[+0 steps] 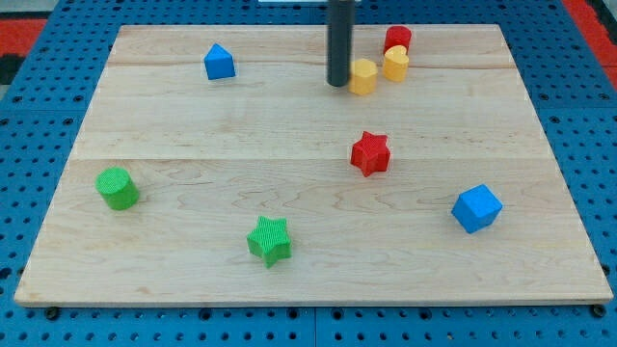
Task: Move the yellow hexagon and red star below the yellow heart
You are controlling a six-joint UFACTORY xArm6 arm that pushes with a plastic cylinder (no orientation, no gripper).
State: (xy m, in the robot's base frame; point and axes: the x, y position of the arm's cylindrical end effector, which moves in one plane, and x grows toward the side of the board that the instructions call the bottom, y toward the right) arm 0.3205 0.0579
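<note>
The yellow hexagon (362,76) sits near the view's top, right of centre. My tip (338,84) stands just to its left, touching or nearly touching it. The yellow heart (395,64) lies just right of the hexagon and slightly higher, close against it. The red star (370,153) lies below them near the board's middle, apart from my tip.
A red cylinder (397,40) stands right behind the yellow heart. A blue block with a pointed top (220,63) is at top left. A green cylinder (117,188) is at left, a green star (269,240) at the bottom middle, a blue cube-like block (477,208) at right.
</note>
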